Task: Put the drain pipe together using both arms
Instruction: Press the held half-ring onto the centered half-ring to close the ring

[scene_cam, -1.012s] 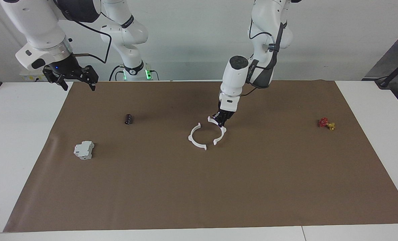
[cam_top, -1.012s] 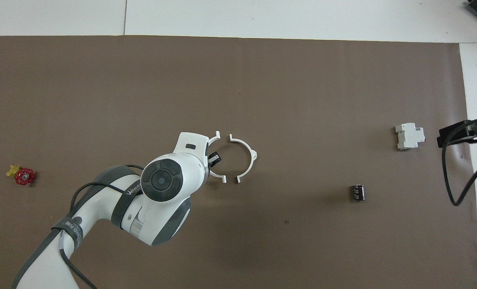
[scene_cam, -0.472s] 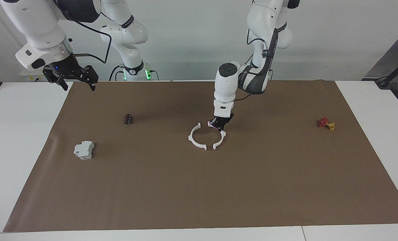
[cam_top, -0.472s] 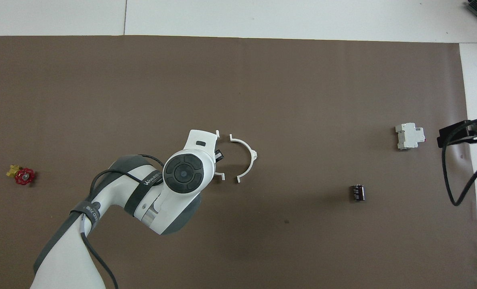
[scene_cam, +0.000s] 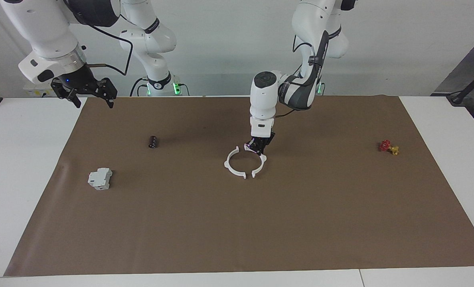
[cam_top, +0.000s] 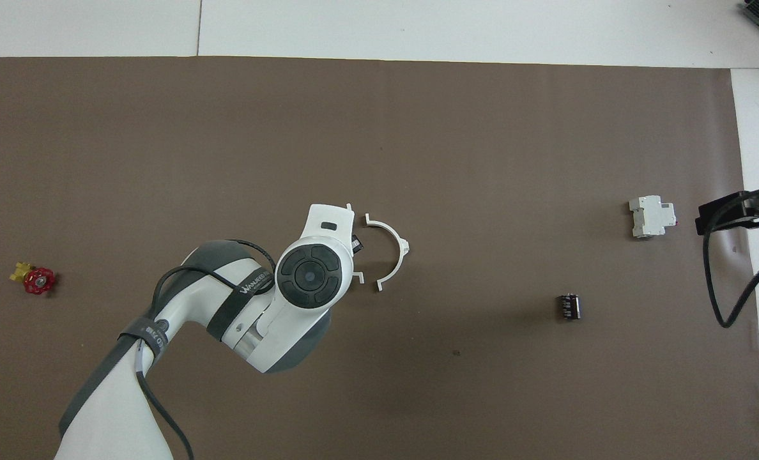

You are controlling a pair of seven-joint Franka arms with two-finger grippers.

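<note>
The drain pipe lies in two white half-circle arcs in the middle of the brown mat. My left gripper points down and is shut on the top of the arc toward the left arm's end. That arc's open side faces the free arc, with small gaps between their end tabs. In the overhead view the left hand covers most of the held arc, only its tabs showing beside the free arc. My right gripper waits open in the air over the middle of the mat's edge at the right arm's end, seen also as the right gripper.
A grey-white boxy block and a small black cylinder sit toward the right arm's end. A red and yellow valve piece lies toward the left arm's end.
My left gripper has slid its arc toward the right arm's end, narrowing the gap to the free arc. The right arm has not moved.
</note>
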